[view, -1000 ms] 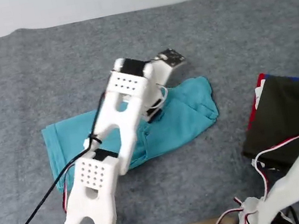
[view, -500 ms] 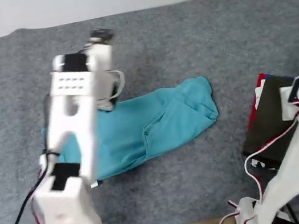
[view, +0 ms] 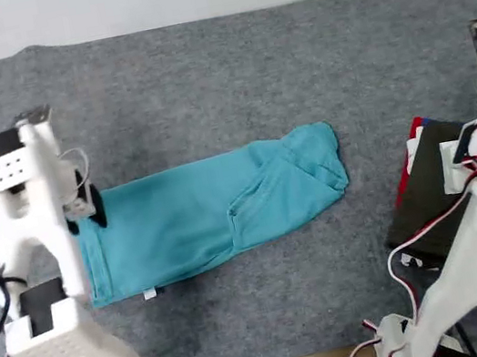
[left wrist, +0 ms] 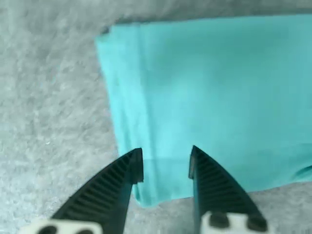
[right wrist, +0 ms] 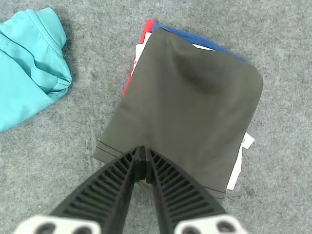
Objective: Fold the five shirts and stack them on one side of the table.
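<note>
Right now my left gripper has its jaws apart, poised over the teal shirt at its corner; beyond them the cloth is cut off. My right gripper has its jaws together over the dark shirt. Under it, red, blue and white edges peek out, so I can't count layers. 1 white tag juts out beyond the jaws, its print unreadable.

The grey, felt-covered bench carries a long teal fabric shirt mid-surface and, well apart near one edge, a dark-topped stack of folded shirts.
</note>
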`<act>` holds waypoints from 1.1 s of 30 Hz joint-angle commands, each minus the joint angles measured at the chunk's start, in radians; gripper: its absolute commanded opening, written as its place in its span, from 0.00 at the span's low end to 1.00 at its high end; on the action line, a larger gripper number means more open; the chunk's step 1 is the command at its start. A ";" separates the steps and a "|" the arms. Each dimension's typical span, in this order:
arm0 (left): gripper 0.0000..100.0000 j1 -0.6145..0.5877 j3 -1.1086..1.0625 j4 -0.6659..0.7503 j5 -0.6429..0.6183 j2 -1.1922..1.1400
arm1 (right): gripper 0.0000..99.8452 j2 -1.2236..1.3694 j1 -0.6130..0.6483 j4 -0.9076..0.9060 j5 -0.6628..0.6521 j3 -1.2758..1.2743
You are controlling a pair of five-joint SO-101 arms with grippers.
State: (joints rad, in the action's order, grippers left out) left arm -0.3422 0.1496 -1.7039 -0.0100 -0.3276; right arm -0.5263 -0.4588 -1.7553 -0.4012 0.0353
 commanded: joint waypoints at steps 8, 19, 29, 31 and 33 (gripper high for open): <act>0.17 -0.112 -0.177 0.224 0.091 0.064 | 0.01 -0.028 0.013 -0.027 -0.104 0.008; 0.17 -0.083 -0.395 0.470 0.173 0.063 | 0.01 -0.044 0.013 -0.033 -0.124 0.009; 0.17 -0.068 -0.252 0.354 0.169 -0.117 | 0.01 -0.107 0.013 -0.030 -0.126 0.009; 0.12 -0.064 -0.196 0.302 0.175 -0.173 | 0.01 -0.110 0.013 -0.030 -0.126 0.009; 0.06 -0.055 -0.147 0.258 0.176 -0.226 | 0.01 -0.116 0.013 -0.030 -0.126 0.009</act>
State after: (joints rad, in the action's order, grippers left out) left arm -0.4097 -0.0621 -1.3878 0.1573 -0.4826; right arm -0.6076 -0.4588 -1.7553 -0.5178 0.0353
